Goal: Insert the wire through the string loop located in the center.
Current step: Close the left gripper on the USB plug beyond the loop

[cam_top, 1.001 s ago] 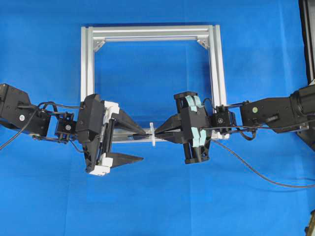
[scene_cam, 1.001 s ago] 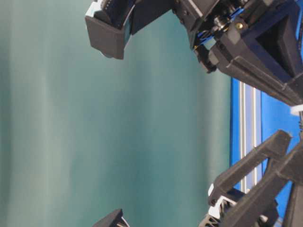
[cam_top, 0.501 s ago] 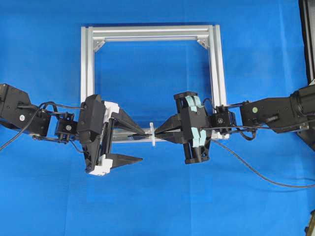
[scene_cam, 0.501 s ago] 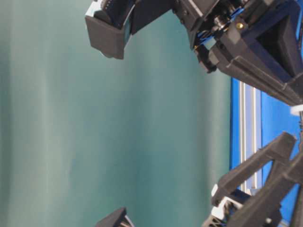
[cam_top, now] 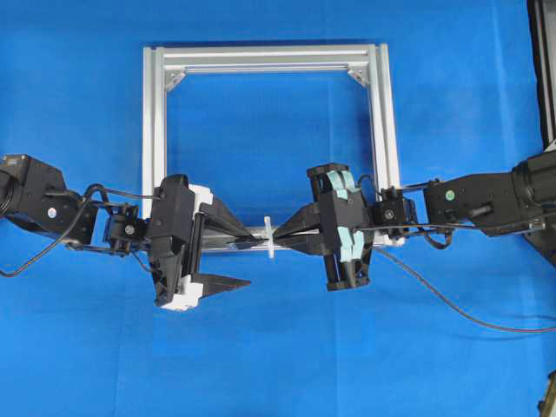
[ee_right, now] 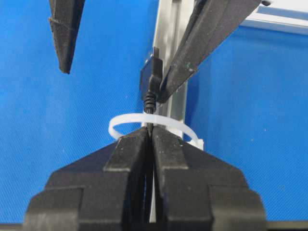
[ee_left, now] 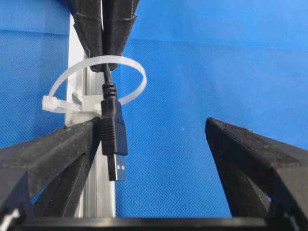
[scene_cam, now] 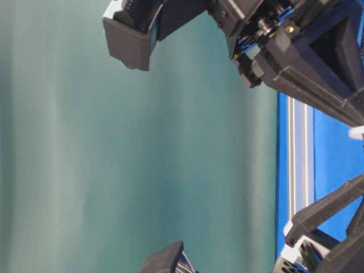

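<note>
From the left wrist view, the left gripper (ee_left: 159, 159) is spread wide with the plug of the wire (ee_left: 113, 137) hanging right against one finger – nothing clamped. Plug's already poked through the string loop (ee_left: 96, 84). Behind that, the right gripper (ee_left: 107, 48) is pinched tight on the wire, over the frame (cam_top: 155, 122).

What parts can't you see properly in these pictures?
- Wire: in the table-level view, the picture's edge cuts off its plug.
- String loop: in the right wrist view, the right gripper covers its near side.
- Left gripper: in the table-level view, the picture's edge cuts it off.
- Frame: the table-level view shows only a blurred strip.
</note>
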Robot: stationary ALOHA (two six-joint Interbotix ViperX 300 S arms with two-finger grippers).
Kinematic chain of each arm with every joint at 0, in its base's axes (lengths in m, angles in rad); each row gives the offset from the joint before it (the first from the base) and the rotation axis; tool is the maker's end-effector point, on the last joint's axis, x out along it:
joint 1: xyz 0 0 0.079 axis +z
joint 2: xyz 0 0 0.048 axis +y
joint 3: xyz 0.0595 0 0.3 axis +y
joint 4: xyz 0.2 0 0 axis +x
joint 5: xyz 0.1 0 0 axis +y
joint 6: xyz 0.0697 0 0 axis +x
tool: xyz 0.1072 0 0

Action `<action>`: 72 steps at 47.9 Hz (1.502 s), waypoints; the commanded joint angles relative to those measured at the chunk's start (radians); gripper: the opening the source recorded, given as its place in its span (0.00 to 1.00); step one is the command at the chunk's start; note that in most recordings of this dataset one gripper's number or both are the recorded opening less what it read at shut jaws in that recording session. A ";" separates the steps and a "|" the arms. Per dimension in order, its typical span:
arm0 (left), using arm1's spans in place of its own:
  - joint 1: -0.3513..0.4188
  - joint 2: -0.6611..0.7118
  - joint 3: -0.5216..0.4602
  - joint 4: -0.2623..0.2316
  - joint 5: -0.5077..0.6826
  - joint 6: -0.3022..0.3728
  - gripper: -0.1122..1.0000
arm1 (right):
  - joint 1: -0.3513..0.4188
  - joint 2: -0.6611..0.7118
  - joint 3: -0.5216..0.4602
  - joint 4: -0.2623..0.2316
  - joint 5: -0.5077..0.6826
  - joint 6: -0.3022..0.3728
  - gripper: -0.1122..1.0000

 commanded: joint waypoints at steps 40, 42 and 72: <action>-0.002 -0.012 -0.017 0.002 -0.005 0.000 0.93 | 0.003 -0.012 -0.011 -0.002 -0.012 -0.002 0.08; -0.002 -0.012 -0.017 0.002 -0.005 0.000 0.93 | 0.003 -0.012 -0.011 -0.002 -0.012 -0.002 0.08; 0.006 -0.012 -0.023 0.002 0.009 -0.003 0.46 | 0.003 -0.012 -0.011 0.000 -0.012 -0.002 0.08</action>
